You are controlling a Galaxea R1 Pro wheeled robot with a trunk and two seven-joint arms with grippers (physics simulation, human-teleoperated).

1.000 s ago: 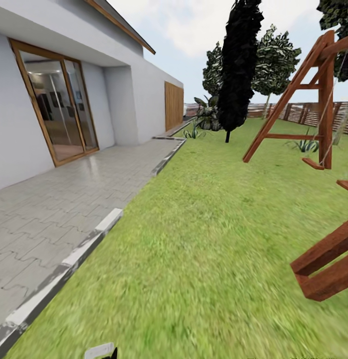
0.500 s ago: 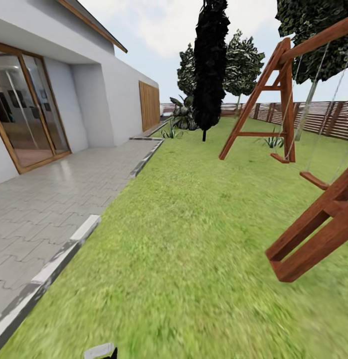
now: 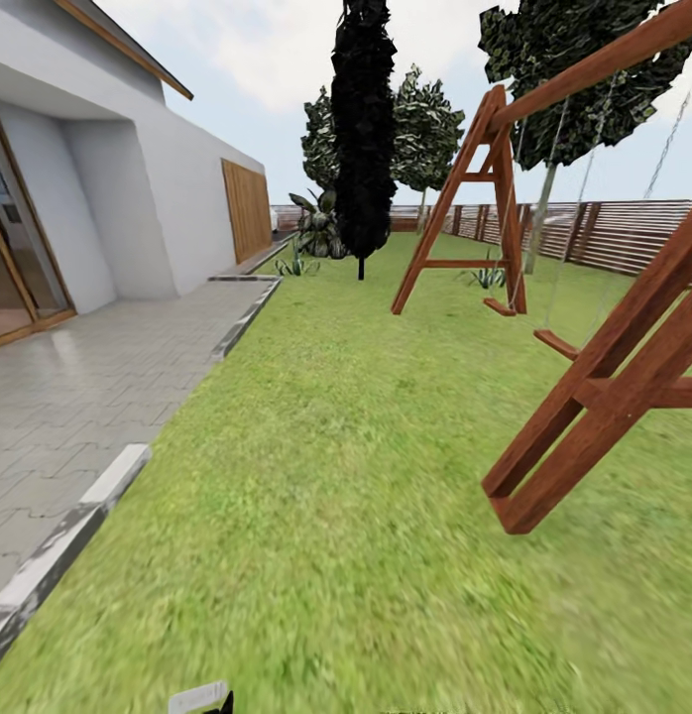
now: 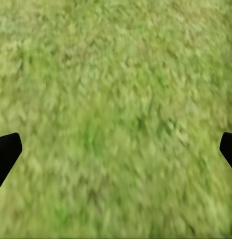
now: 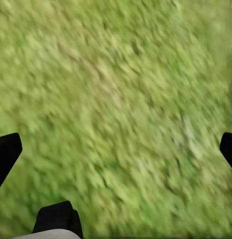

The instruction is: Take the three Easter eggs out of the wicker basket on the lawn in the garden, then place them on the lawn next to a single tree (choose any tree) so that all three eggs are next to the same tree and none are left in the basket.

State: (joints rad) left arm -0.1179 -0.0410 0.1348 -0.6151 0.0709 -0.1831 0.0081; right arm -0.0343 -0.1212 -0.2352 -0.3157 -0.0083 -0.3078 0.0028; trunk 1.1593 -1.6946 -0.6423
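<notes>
The lawn (image 3: 336, 476) stretches ahead of me, short mottled green grass. The Easter eggs and the wicker basket are out of view. A tree with a pale trunk (image 3: 540, 226) stands far off behind the wooden swing frame. My left gripper (image 4: 116, 154) hangs open over bare grass, its black fingertips (image 4: 6, 152) wide apart with nothing between them. My right gripper (image 5: 116, 154) is open too, over grass (image 5: 121, 99), and holds nothing.
A wooden swing frame (image 3: 594, 387) stands close on the right, with its far A-frame (image 3: 465, 213) further back. A paved patio (image 3: 78, 387) with a kerb (image 3: 68, 535) and the white house (image 3: 118, 198) lie left. A dark narrow tree (image 3: 364, 129) and a fence (image 3: 624, 233) stand far ahead.
The whole head view has slid leftward, so the camera has turned right: the glass door has partly left the picture and the swing frame fills more of the right side. Both grippers stay open.
</notes>
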